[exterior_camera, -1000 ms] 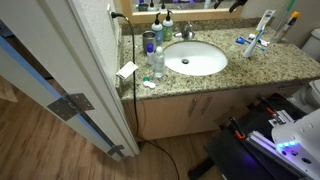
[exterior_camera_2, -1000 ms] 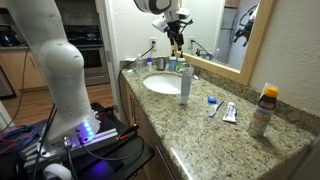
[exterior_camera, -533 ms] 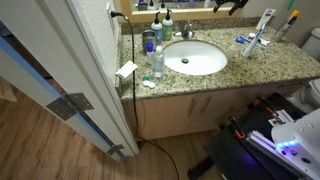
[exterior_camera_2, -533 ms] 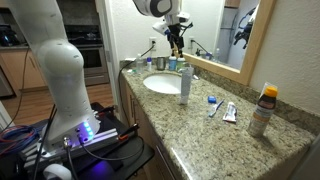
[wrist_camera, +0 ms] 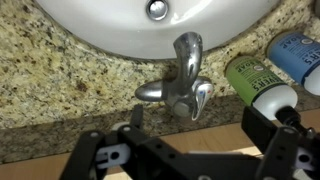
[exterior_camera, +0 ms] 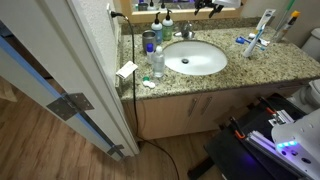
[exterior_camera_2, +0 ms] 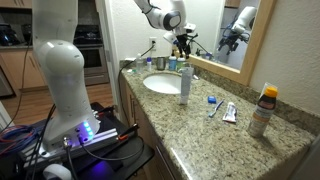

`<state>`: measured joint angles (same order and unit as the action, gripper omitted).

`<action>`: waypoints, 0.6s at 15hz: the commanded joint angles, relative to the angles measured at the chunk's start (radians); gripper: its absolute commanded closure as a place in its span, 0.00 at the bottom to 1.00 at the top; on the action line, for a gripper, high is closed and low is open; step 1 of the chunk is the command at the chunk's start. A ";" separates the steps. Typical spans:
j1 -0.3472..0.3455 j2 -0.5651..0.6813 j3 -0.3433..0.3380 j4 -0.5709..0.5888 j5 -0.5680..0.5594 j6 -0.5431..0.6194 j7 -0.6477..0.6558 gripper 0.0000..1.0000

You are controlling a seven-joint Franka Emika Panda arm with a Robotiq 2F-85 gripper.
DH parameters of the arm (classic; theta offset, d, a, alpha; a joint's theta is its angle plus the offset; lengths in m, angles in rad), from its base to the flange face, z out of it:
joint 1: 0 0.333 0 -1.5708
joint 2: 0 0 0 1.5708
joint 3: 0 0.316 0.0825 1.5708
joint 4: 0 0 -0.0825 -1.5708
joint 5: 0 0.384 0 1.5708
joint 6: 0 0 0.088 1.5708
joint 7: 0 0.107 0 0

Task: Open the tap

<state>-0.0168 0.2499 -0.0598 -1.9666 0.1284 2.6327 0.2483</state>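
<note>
From where I stand, the tap sits at the far edge of the granite counter, right behind the white basin and close under the mirror. It also shows in an exterior view. The gripper hangs above and slightly beyond it, over the back of the counter, with its jaws spread wide and nothing between them. It is not touching the metal.

In the wrist view the tap lies straight ahead of the gripper and falls inside the gap between the two fingers, a little toward the left one. Its spout runs away from the gripper toward the basin, so the long axis points out along the line of approach. A short lever sticks out sideways to the right, across the gap.

I judge the next move is a descent onto that lever. The green-labelled bottle stands just beside the tap on the right, near the right finger, and could get knocked.
</note>
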 commanded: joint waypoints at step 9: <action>-0.034 0.244 0.060 0.216 0.052 0.013 -0.081 0.00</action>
<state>-0.0187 0.4161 -0.0430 -1.8628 0.1196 2.6513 0.2264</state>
